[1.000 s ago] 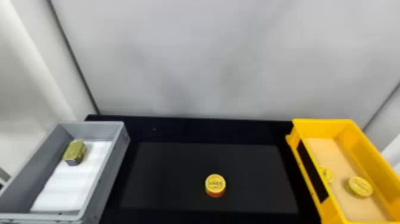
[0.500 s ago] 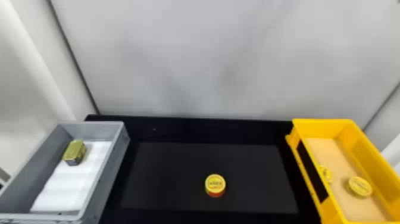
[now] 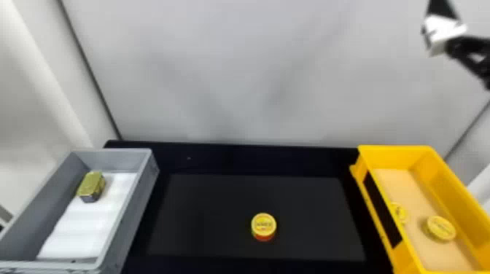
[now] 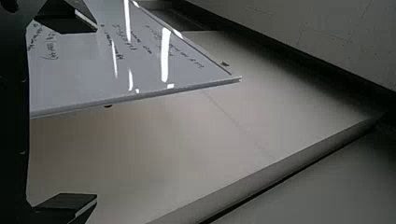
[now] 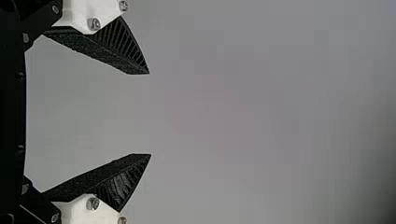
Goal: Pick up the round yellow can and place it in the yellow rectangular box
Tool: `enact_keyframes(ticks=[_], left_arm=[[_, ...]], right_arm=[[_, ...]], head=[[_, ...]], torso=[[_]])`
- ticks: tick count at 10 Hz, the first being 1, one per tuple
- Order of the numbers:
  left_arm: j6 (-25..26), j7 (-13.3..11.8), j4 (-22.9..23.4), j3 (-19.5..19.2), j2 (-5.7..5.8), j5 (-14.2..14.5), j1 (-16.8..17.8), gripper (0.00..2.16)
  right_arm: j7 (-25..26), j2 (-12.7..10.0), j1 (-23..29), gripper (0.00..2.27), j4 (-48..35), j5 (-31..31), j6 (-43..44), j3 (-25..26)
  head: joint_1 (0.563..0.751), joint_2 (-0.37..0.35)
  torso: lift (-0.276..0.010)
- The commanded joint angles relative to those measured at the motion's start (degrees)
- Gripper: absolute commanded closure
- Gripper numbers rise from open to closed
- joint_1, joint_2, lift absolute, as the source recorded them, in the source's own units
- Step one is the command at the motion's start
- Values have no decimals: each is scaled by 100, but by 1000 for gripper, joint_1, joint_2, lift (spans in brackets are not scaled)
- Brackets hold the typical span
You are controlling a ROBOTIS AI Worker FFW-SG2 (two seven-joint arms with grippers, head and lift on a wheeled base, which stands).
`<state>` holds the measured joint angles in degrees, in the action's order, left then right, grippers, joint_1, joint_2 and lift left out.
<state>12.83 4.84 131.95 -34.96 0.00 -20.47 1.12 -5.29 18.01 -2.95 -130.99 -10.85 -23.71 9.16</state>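
Observation:
At the upper right of the head view, part of my right gripper (image 3: 443, 32) shows high above the yellow rectangular box (image 3: 372, 189). The right wrist view has the right gripper (image 5: 149, 114) open, with nothing between its fingers. The round yellow can (image 3: 264, 225), with a red lower side, stands on the black table right of its middle, well away from that gripper. In the left wrist view my left gripper (image 4: 96, 114) is held open and idle, facing a whiteboard and pale panels.
Two round yellow cans, one (image 3: 440, 228) near the middle and another (image 3: 399, 212) by the left wall, lie in the yellow box. A grey box (image 3: 146, 182) at the left holds a gold-topped tin (image 3: 91, 186) on white lining. A pale wall (image 3: 237, 73) rises behind.
My right gripper has come into the head view at the upper right. The can and both boxes have stayed in place.

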Motion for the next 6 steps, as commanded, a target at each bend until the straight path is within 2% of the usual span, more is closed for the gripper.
enact_keyframes(ticks=[1,3,6], left_arm=[[1,-18,-21,5,-15,-9,3,15],[1,-36,-38,5,-15,-18,3,16],[1,-53,-56,-30,-15,-18,-6,16]], right_arm=[[-52,106,242,193,319,-23,85,-433],[-166,273,462,196,653,3,287,-477],[-430,256,673,197,952,258,445,-591]], head=[[686,14],[686,14],[686,14]], torso=[[-55],[-55],[-55]])
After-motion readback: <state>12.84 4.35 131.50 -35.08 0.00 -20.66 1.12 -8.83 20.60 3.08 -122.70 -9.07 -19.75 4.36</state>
